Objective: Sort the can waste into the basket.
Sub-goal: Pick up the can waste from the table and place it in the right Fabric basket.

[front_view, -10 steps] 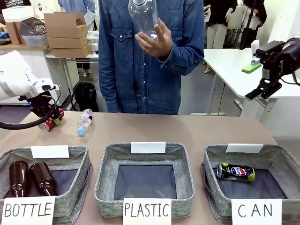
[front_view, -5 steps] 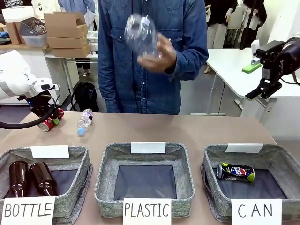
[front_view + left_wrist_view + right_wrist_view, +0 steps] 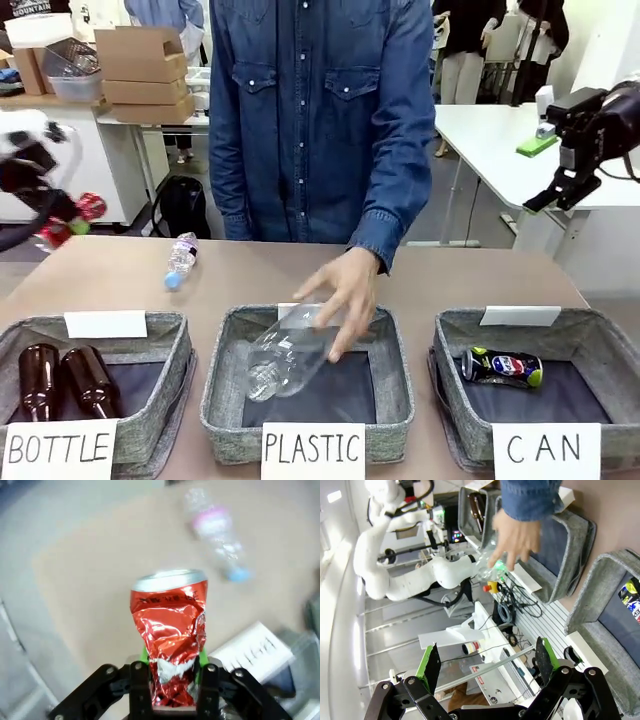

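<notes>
One red can point(image 3: 170, 625), clamped by its crumpled base in my left gripper point(image 3: 173, 679) at the table's point(image 3: 460, 270) nine o'clock: thin, light, easily crushed further. My right gripper point(image 3: 485, 662) gapes empty. The black can point(image 3: 503, 367) lies in the CAN basket point(image 3: 612, 345)

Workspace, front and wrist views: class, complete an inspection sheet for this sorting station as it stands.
Surface: brown table, three grey baskets along its near edge.
Job's things: crumpled red can in the left gripper; black can lying in the CAN basket.
Clutter: two brown bottles in the BOTTLE basket; small plastic bottle lying on the table; person's hand on a clear bottle at the PLASTIC basket.
Grippers: left gripper shut on the red can; right gripper open, raised, holding nothing.
Cables: black cables tangled beyond the table.
Surroundings: cardboard boxes, white table behind.
</notes>
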`<move>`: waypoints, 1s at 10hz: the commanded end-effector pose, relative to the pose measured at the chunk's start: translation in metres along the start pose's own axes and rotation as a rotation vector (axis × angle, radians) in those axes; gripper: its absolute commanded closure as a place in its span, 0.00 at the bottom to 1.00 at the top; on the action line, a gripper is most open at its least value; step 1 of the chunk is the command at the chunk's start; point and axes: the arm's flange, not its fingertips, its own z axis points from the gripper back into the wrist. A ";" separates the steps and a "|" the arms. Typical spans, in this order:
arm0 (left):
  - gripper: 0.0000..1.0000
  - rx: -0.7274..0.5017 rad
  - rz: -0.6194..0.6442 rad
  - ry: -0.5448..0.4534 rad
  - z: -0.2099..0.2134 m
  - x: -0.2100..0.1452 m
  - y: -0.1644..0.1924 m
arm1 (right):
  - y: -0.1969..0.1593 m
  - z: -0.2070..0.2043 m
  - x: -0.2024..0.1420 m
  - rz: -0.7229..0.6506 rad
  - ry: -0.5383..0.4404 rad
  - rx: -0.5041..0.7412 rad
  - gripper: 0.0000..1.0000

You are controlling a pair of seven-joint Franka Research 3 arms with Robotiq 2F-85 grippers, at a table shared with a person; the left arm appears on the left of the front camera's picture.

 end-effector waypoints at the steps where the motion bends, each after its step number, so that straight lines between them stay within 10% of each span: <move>1: 1.00 -0.086 -0.341 -0.049 0.031 -0.074 -0.068 | 0.000 0.003 0.000 0.020 0.007 -0.003 0.00; 4: 1.00 -0.009 -0.979 -0.140 0.036 -0.154 -0.123 | 0.000 0.003 0.000 0.020 0.007 -0.003 0.00; 5: 1.00 0.003 -0.905 -0.182 0.037 -0.142 -0.114 | 0.000 0.003 0.000 0.020 0.007 -0.003 0.00; 6: 1.00 -0.057 -0.679 -0.023 0.041 -0.116 -0.114 | 0.000 0.003 0.000 0.020 0.007 -0.003 0.00; 10: 1.00 -0.057 -0.679 -0.023 0.041 -0.116 -0.114 | 0.000 0.003 0.000 0.020 0.007 -0.003 0.00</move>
